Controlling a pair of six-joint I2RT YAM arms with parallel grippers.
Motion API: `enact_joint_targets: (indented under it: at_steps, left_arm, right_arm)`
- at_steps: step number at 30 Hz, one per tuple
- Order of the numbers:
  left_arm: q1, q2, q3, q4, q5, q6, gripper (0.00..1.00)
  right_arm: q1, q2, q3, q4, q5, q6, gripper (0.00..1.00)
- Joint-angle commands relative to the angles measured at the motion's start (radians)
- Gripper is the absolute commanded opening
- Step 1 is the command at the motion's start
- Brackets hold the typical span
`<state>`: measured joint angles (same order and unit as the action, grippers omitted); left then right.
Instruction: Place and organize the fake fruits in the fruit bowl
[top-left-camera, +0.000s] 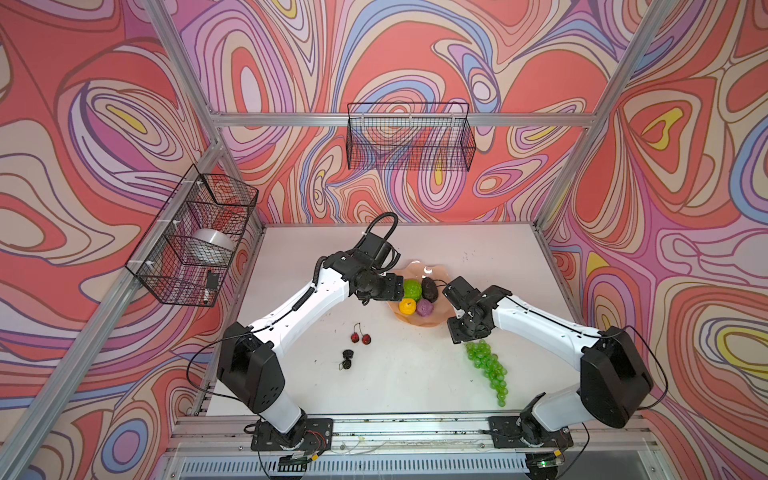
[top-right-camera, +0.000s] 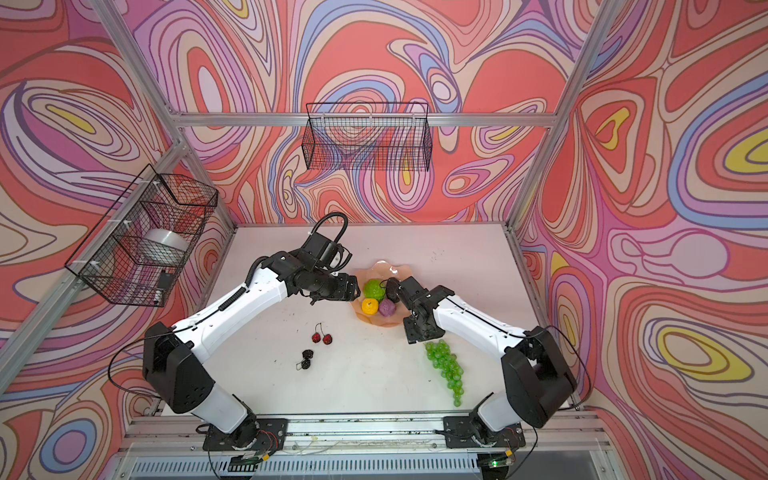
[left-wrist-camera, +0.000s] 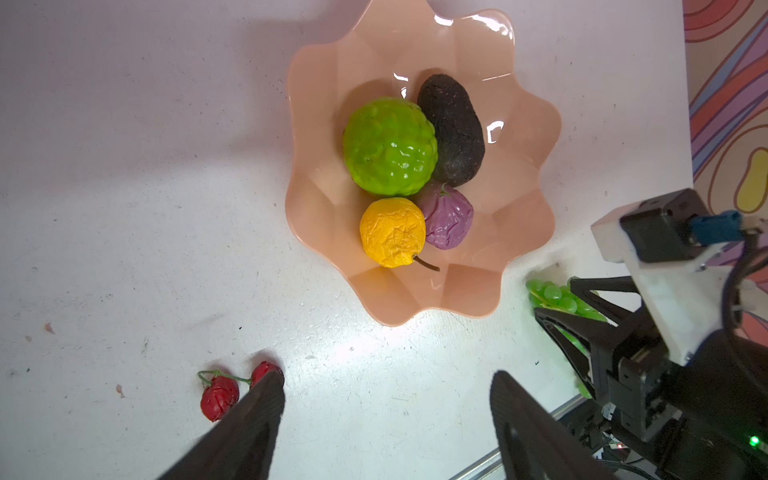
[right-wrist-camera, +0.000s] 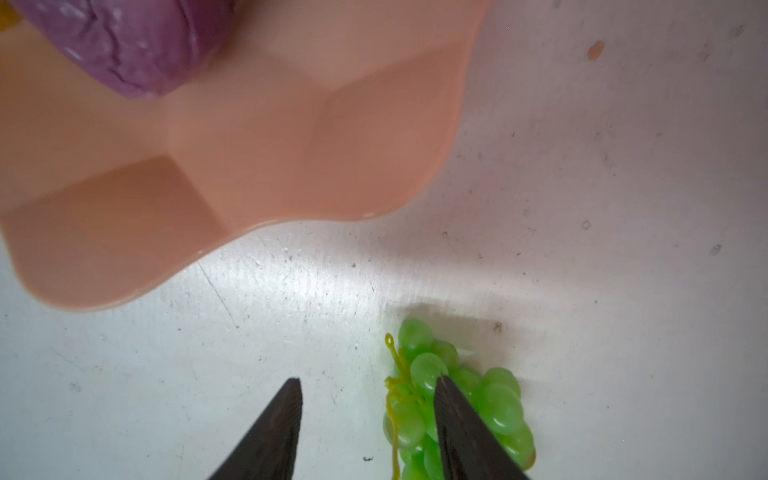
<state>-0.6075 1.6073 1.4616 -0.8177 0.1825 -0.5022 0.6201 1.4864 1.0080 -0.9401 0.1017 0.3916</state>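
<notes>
The peach-pink fruit bowl (top-left-camera: 417, 323) (top-right-camera: 376, 324) (left-wrist-camera: 320, 124) (right-wrist-camera: 249, 166) holds a bumpy lime-green ball (top-left-camera: 412, 288) (left-wrist-camera: 388, 145), a dark avocado (top-left-camera: 430, 289) (left-wrist-camera: 453, 129), a yellow fruit (top-left-camera: 407, 306) (left-wrist-camera: 392, 230) and a purple ball (top-left-camera: 424, 308) (left-wrist-camera: 449, 220) (right-wrist-camera: 124, 41). On the table lie a red cherry pair (top-left-camera: 360, 338) (left-wrist-camera: 220, 397), black berries (top-left-camera: 347, 359) and a green grape bunch (top-left-camera: 488, 368) (right-wrist-camera: 457, 395). My left gripper (top-left-camera: 395, 291) (left-wrist-camera: 386, 382) hangs open and empty at the bowl's left edge. My right gripper (top-left-camera: 456, 337) (right-wrist-camera: 368, 380) is open over the bunch's top end, holding nothing.
A wire basket (top-left-camera: 195, 237) on the left wall holds a silver metal bowl (top-left-camera: 210, 249). Another wire basket (top-left-camera: 409, 137) hangs on the back wall. An aluminium rail (top-left-camera: 415, 428) with both arm bases runs along the table's front edge.
</notes>
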Motion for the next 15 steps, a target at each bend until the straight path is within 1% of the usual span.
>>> enact_joint_targets:
  at_steps: [1, 6, 13, 15]
  left_arm:
    - [0.007, -0.020, -0.024, 0.013, -0.002, -0.010, 0.82]
    - [0.006, 0.002, -0.020, 0.020, 0.024, -0.012, 0.82]
    - [0.008, -0.026, -0.048, 0.027, 0.013, -0.020, 0.82]
    - [0.008, -0.032, -0.059, 0.033, 0.012, -0.022, 0.82]
  right_arm:
    - [0.026, -0.024, -0.030, -0.028, 0.041, 0.053, 0.55]
    - [0.035, 0.039, -0.046, -0.001, 0.043, 0.039, 0.54]
    - [0.050, 0.135, -0.006, 0.001, 0.090, 0.026, 0.50]
    - [0.050, 0.150, 0.003, 0.009, 0.104, 0.033, 0.48]
